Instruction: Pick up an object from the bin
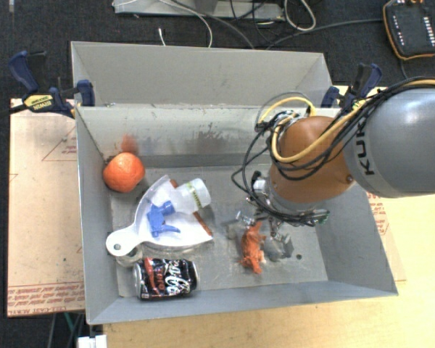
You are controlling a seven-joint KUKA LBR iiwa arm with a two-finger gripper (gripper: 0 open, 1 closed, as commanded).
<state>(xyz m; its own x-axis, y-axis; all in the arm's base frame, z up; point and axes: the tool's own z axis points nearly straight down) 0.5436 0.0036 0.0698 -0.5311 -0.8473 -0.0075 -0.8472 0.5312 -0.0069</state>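
Gripper (259, 239) is positioned low in bin (203, 133), right of centre, over small orange piece (252, 254) lying on bin floor; open or closed cannot be told. Grasp and lift judged outstanding

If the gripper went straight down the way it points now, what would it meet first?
Most likely the small orange toy lying on the bin floor just beneath the gripper. How much gap remains above it is unclear.

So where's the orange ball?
In the camera view, the orange ball lies at the left of the bin, against its back wall, close to the white scoop.
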